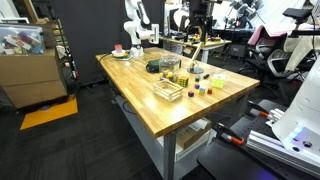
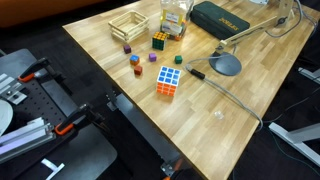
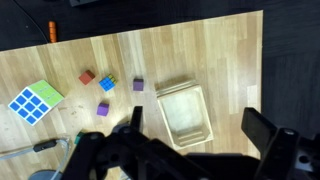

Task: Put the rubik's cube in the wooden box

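The pale wood counter fills the wrist view. The claw sits at the bottom edge with its fingers wide apart and holding nothing. Just above it, right of centre, lies the wooden box, empty. A larger puzzle cube sits at far left. The rubik's cube is upper left of centre, well apart from the box and just beside a red block. Best to centre over it, square the fingers to its flat faces and descend straight, sparing the neighbouring blocks
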`<move>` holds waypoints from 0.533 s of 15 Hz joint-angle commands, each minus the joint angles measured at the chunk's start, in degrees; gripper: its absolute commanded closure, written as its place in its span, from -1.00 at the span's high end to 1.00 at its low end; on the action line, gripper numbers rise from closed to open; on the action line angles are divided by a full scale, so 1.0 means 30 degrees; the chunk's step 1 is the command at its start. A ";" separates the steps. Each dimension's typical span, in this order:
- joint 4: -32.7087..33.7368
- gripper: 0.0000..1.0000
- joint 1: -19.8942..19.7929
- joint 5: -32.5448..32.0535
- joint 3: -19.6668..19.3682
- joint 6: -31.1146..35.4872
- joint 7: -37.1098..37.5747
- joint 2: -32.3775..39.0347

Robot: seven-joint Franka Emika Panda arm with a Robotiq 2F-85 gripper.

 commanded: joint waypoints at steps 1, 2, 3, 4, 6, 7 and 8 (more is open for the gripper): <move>0.0365 1.00 -0.0926 -0.0618 -0.0256 0.0760 0.1587 0.1638; 0.0360 1.00 -0.1150 -0.0749 -0.0452 0.0914 0.1932 0.2071; 0.0326 1.00 -0.1393 -0.1015 -0.0634 0.1069 0.2304 0.2462; 0.0277 1.00 -0.1615 -0.1325 -0.0817 0.1283 0.2676 0.2803; 0.0033 1.00 -0.1353 -0.1015 -0.1040 0.1103 0.1814 0.2636; 0.0037 1.00 -0.1326 -0.1012 -0.1043 0.1103 0.1810 0.2683; 0.0040 1.00 -0.1278 -0.1010 -0.0993 0.1101 0.1813 0.2601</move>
